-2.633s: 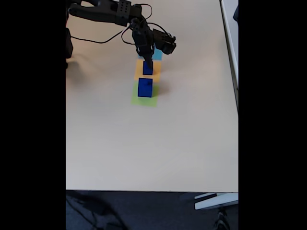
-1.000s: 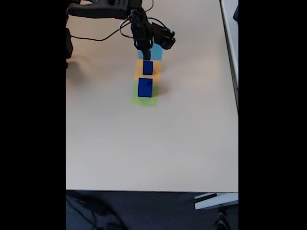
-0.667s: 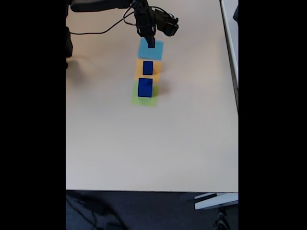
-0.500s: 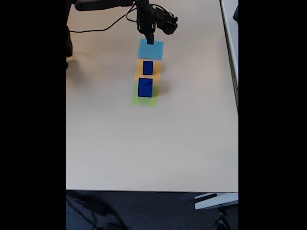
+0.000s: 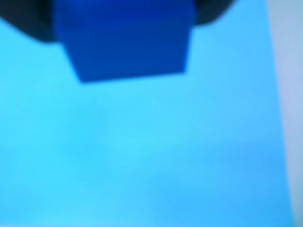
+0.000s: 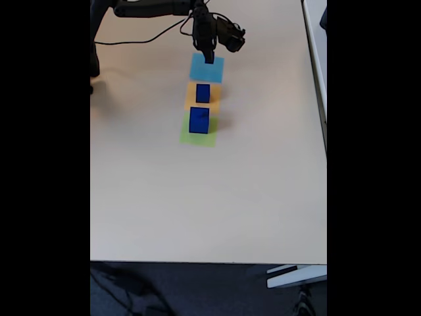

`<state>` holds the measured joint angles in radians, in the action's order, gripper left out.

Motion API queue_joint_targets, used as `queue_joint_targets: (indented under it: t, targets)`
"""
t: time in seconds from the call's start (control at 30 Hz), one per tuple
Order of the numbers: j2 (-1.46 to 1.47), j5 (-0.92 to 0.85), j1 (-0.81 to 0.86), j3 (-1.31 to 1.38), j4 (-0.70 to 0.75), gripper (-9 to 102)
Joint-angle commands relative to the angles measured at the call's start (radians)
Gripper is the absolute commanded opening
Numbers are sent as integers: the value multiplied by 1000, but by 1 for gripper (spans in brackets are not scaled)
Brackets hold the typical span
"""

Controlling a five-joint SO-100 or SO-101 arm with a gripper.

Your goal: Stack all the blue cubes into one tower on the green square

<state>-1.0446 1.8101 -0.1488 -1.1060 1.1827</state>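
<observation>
**A:** While the fixed view takes in the whole table [image 6: 210,197], what does it give you of the layout?

**B:** Three flat squares in a line running away from the camera. Nearest is the green square [image 6: 198,135], with the largest blue cube [image 6: 199,120] standing on it. Behind that lies the orange square [image 6: 202,94], carrying a smaller blue cube [image 6: 202,93]. Farthest is the light-blue square [image 6: 206,68], and the gripper [image 6: 209,58] hangs over its far edge, arm reaching in from the upper left with a cable trailing behind.

**A:** Can you tell from there what the fingers are doing?

**B:** Not really. The tip is a dark sliver at that size. The wrist view helps: a dark blue cube [image 5: 127,40] sits at the top of the frame, blurred and very close, with dark gripper parts showing at both upper corners beside it.

**A:** So it is pinching that cube?

**B:** It looks that way, with the dark parts flanking the cube, though the contact itself is out of focus. Below the cube, the wrist view shows the light-blue square [image 5: 151,156], with a strip of pale table [image 5: 291,94] down the right edge.

**A:** And the other cubes?

**B:** The fixed view shows both, each apart on its own square.
</observation>
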Motion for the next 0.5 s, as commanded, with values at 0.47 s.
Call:
queue_joint_targets:
  t: [0.47]
  targets:
    - [60,8,-8,46,-97,1]
